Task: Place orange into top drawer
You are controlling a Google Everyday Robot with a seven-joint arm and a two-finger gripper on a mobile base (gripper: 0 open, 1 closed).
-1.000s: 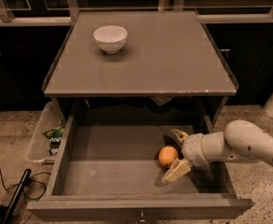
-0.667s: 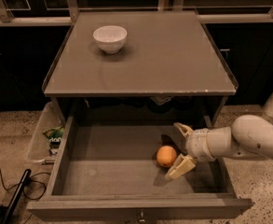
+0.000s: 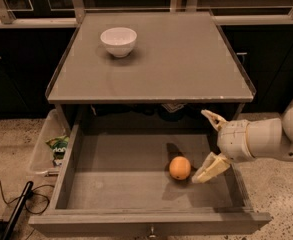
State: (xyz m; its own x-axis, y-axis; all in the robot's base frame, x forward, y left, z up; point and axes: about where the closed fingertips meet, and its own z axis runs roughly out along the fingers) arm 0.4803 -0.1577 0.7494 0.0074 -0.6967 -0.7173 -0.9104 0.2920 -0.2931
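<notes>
The orange (image 3: 179, 167) lies on the grey bottom of the open top drawer (image 3: 116, 184), right of its middle. My gripper (image 3: 208, 144) is open just to the right of the orange, over the drawer's right side. One finger (image 3: 213, 119) points up and back. The other finger (image 3: 210, 168) reaches down beside the orange, with a small gap between them. The white arm comes in from the right edge.
A white bowl (image 3: 118, 40) stands on the cabinet top (image 3: 186, 59) at the back left. A clear plastic bin (image 3: 48, 146) with small items sits on the floor left of the drawer. A black cable (image 3: 16, 206) lies at the lower left.
The gripper has drawn back to the right and upward. The orange stays on the drawer bottom.
</notes>
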